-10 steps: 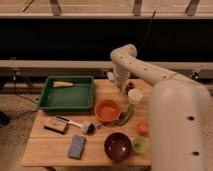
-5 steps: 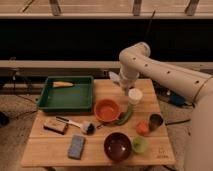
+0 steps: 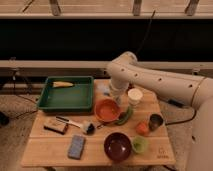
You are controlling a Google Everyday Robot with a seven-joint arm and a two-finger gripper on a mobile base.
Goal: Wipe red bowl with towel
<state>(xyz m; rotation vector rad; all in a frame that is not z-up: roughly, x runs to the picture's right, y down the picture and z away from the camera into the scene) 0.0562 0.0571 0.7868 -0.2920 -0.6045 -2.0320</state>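
Note:
The red bowl (image 3: 106,110) sits upright in the middle of the wooden table (image 3: 45,150), just right of the green tray. The towel (image 3: 103,90) shows as a pale patch on the table right behind the bowl, partly hidden by my arm. My gripper (image 3: 117,98) points down at the bowl's far right rim, between the towel and a white cup. It is well above the table.
The green tray (image 3: 50,102) at back left holds a yellow item (image 3: 63,84). A white cup (image 3: 134,96), a green vegetable (image 3: 125,116), an orange item (image 3: 142,128) and a dark cup (image 3: 155,121) stand right of the bowl. A brush (image 3: 75,123), a blue sponge (image 3: 76,146), a maroon bowl (image 3: 118,146) and a green cup (image 3: 139,145) lie in front.
My arm's large forearm has swung away from the right foreground, uncovering the table's right side. The wrist has moved closer to the red bowl's far rim. The objects have not moved.

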